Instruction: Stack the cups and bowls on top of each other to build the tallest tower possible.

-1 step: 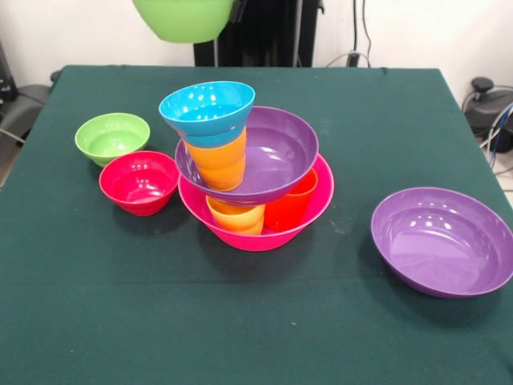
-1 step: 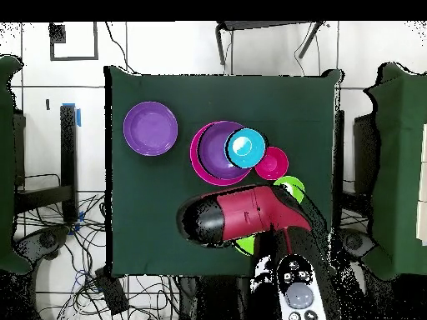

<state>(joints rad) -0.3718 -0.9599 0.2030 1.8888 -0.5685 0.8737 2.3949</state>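
Surface (image 1: 96, 321): dark green cloth, plain, no pattern.

Large bowl (image 1: 264, 237) at base of the tower: hot pink, glossy.

Inside it, one cup (image 1: 236, 216) yellow-orange, one cup (image 1: 290, 204) red-orange.

Wide shallow bowl (image 1: 272, 156) resting above them: purple, with white light glints.

Cup (image 1: 218, 163) in that purple bowl: orange.

Bowl (image 1: 207, 111) on top of the orange cup: blue, a lighter turquoise inside.

Second wide bowl (image 1: 442, 241), apart on the cloth: the same purple.

Small bowl (image 1: 112, 138): light green. Bowl (image 1: 139, 182) beside it: red, leaning to pink-red.

Bowl (image 1: 184, 18) at the top edge of the front view: light green.

Arm (image 2: 242, 215) in the overhead view: red shell, black end.
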